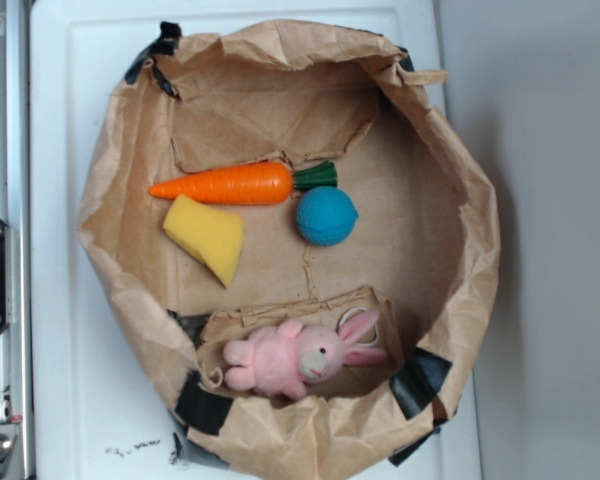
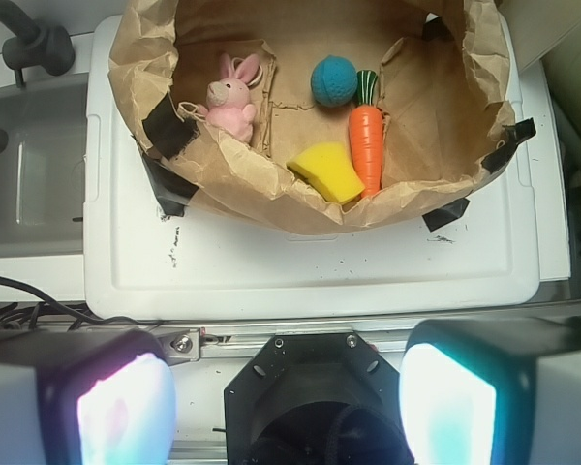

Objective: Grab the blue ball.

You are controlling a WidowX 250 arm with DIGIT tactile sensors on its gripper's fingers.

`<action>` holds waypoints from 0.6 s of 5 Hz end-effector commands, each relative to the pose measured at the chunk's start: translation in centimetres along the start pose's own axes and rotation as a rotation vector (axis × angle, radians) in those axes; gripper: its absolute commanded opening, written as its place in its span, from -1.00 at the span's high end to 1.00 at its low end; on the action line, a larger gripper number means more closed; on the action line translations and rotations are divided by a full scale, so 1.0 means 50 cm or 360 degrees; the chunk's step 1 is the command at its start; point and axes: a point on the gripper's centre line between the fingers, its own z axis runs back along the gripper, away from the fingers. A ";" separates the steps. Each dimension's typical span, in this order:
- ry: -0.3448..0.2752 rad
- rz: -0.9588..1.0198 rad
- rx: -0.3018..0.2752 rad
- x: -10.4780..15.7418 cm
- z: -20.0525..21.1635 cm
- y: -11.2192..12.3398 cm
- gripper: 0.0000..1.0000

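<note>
Blue ball (image 1: 327, 216) beside carrot (image 1: 223, 185) (touching).

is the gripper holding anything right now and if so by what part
Nothing is held. The gripper is open and empty, back from the paper bag; the blue ball lies untouched inside.

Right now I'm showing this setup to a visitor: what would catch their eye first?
Probably the crumpled brown paper bag on the white lid, holding bright toys. An orange carrot lies beside the blue ball, a yellow wedge just below it, and a pink bunny near the bag's lower rim.
</note>
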 end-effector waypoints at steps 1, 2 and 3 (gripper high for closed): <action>0.0000 0.0000 0.0000 0.000 0.000 0.000 -1.00; -0.0030 0.0017 -0.0031 0.099 -0.016 0.022 -1.00; -0.0097 -0.0047 -0.0136 0.201 -0.010 0.061 -1.00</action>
